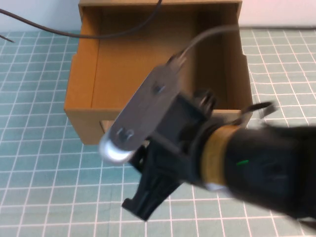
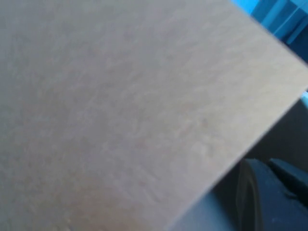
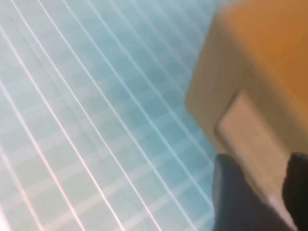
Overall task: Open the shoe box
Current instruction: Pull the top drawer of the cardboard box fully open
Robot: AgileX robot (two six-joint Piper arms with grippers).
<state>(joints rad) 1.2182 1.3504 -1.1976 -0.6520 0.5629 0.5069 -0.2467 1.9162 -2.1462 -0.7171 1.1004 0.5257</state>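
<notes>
right gripper jaws wide, empty, just before shoe box front wall | left gripper close against cardboard, grip cannot tell | risk: right arm's swing clips wall, shoves box

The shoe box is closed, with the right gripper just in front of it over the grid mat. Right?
No: the shoe box is open; the high view looks down into its inside. The right gripper is indeed just in front over the grid mat, fingers apart. The left gripper sits close against cardboard.
</notes>
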